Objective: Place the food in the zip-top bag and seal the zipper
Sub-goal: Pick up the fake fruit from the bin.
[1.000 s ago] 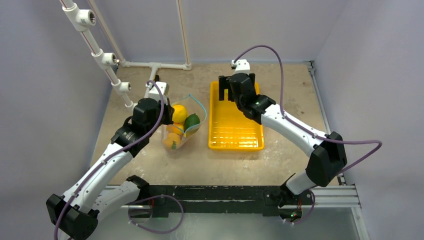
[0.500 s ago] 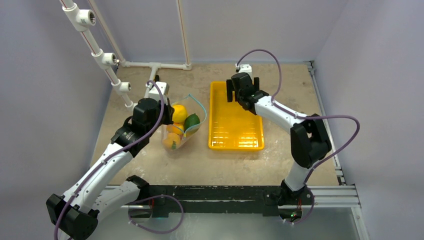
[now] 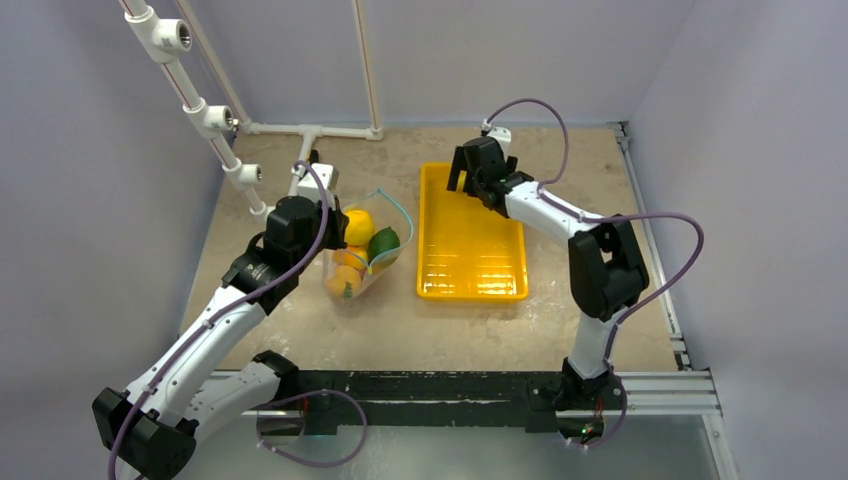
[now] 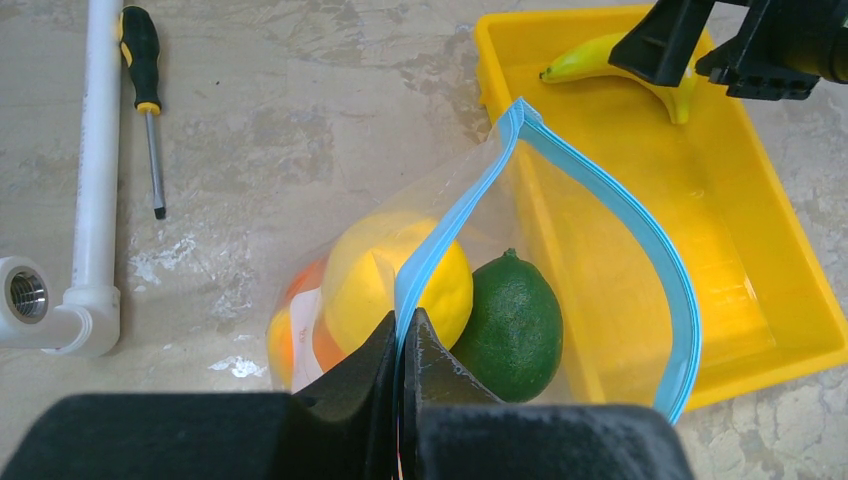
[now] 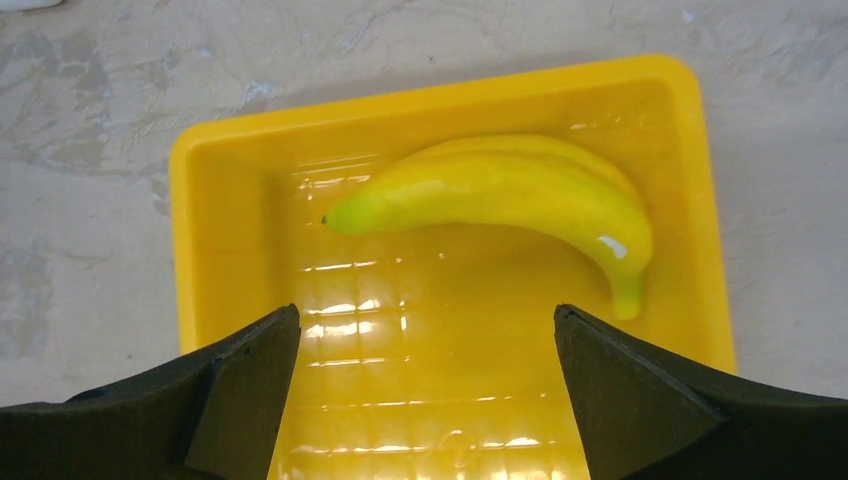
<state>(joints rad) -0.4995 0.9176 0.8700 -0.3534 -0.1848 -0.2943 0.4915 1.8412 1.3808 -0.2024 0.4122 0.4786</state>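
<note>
My right claw (image 5: 425,320) has swung out to the far end of the yellow tray (image 5: 185,200) and now hangs wide open. The banana (image 5: 500,195) lies just ahead of its fingers, untouched. My left claw (image 4: 405,330) stays pinched on the zipper (image 4: 640,222), holding the zip-top bag (image 4: 440,215) open, with the lemon (image 4: 370,270) and lime (image 4: 515,325) just beyond its tips. I judge the banana is the last piece to bag.

I've moved the right elbow (image 3: 600,262) forward, away from the base. The right gripper (image 5: 425,320) edged — just slightly — toward the tray's (image 3: 470,296) far end.
</note>
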